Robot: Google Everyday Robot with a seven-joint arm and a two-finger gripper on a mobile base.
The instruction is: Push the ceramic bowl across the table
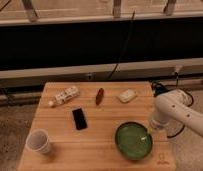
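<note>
ceramic bowl (132, 141): upright near the table's (102, 127) near right corner, by the logo | gripper (149, 134): fingers closed together, low over the bowl's right rim, contact unclear | paper cup (38, 141): near left corner | black phone (79, 118): middle | white pack (64, 95), red-brown item (99, 95), white object (127, 95): along far edge

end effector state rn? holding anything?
End effector: closed, nothing visibly held; it sits at the rim of the ceramic bowl on the arm's side. Contact with the rim cannot be told.
</note>
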